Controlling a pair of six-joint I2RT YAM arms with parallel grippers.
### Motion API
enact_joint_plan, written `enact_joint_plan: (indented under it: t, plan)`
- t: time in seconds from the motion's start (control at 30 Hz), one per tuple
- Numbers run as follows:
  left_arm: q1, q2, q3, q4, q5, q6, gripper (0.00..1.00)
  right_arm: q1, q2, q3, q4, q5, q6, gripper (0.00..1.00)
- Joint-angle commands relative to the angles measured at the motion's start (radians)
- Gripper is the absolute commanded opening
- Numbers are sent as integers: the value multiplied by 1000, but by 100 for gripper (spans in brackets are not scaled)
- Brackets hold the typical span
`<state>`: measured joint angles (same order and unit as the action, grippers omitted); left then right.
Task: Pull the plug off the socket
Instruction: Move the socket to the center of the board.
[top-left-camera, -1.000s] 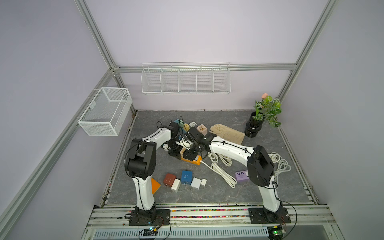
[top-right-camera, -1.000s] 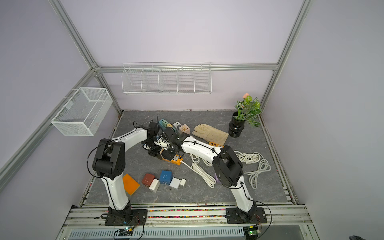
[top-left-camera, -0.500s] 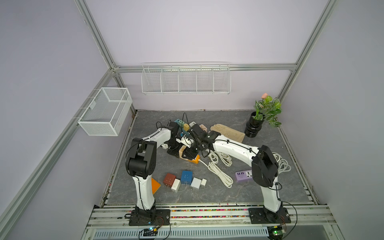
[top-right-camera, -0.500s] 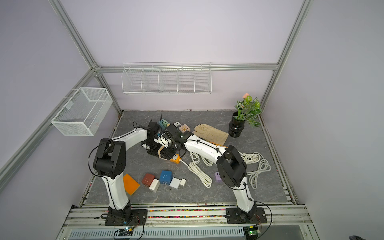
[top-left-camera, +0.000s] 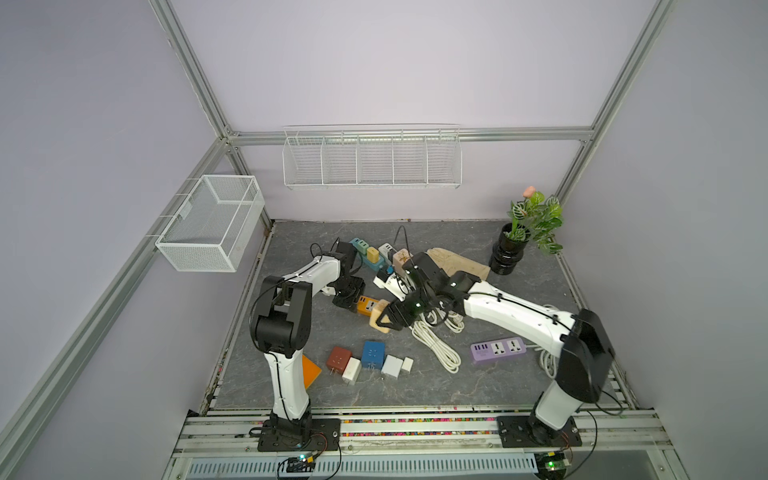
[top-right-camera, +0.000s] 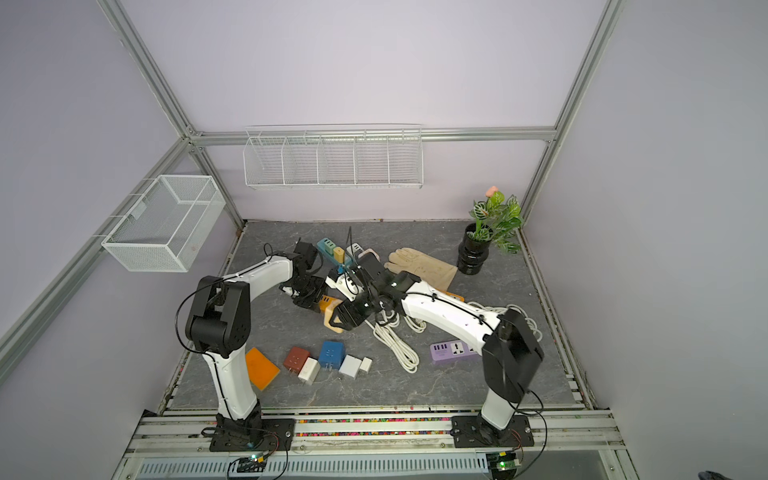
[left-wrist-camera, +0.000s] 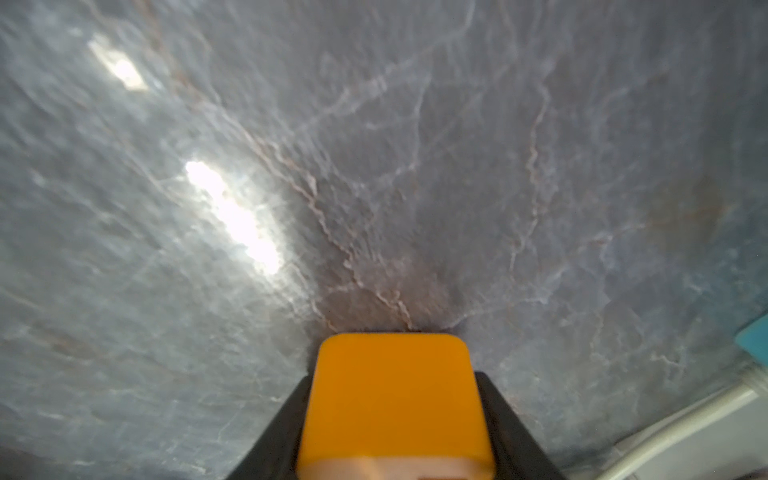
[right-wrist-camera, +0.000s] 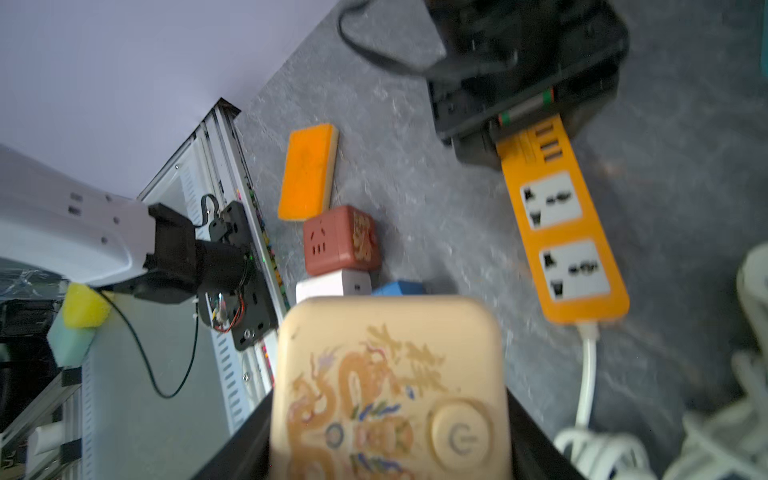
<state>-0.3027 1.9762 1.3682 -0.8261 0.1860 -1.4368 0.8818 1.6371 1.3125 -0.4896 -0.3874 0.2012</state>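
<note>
My left pincer (top-left-camera: 348, 296) is clamped tight on one end of the orange socket strip (top-left-camera: 367, 305), mid-frame in both top views. The strip lies flat on the worktop (top-left-camera: 478, 390). My right pincer (top-left-camera: 384, 321) is pinching the beige dragon-print plug (right-wrist-camera: 390, 374), just lower right of the strip. In the right wrist view the plug is apart from it.

power symbol on beige plug (right-wrist-camera: 390, 374) button, no legible words
</note>
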Motion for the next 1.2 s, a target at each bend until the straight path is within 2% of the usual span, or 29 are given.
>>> enact_joint_plan:
  t: [0.0, 0.13, 0.3, 0.47, 0.63, 0.87, 1.0, 1.07, 1.17]
  plan:
    - [13, -21, -35, 1, -19, -52, 0, -7, -138, -169, 36, -1, 208, 12]
    - [14, -47, -70, -25, -22, -65, 0, -7, -246, -359, 32, -50, 373, 11]
    - [17, -76, -92, -74, -51, -63, 0, -7, -312, -510, 78, -90, 475, 11]
    - [18, -107, -119, -89, -77, -74, 0, -8, -267, -549, 81, -94, 493, 12]
    - [18, -135, -147, -96, -94, -72, 0, -9, -218, -570, 117, -90, 504, 17]
    - [17, -171, -194, -87, -100, -77, 5, -13, -151, -576, 194, -129, 515, 21]
    - [18, -186, -207, -90, -102, -80, 15, -30, -114, -576, 241, -167, 524, 25]
    - [17, -196, -218, -88, -102, -87, 23, -37, -88, -576, 251, -194, 528, 27]
    - [17, -212, -234, -75, -99, -96, 35, -43, -64, -580, 244, -203, 524, 36]
